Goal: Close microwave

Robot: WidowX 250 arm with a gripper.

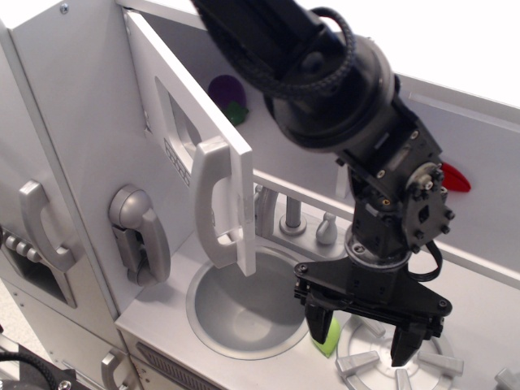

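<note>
The light grey microwave door (199,138) stands swung open toward me, hinged at its left edge. Its window shows edge-on and its tall vertical silver handle (213,199) faces left. Inside the open microwave a purple toy vegetable (227,93) is visible. My black gripper (361,337) hangs to the right of and below the door, over the counter between the sink and the stove burner. Its two fingers (318,321) are spread apart and hold nothing. A gap separates the gripper from the door edge.
A round silver sink (231,313) lies under the door, with a faucet (292,215) behind it. A green object (329,337) sits by the sink rim. A burner (370,357) is at the lower right. A silver phone handset (140,231) and a curved handle (39,223) are at the left. A red object (457,177) sits on the back wall.
</note>
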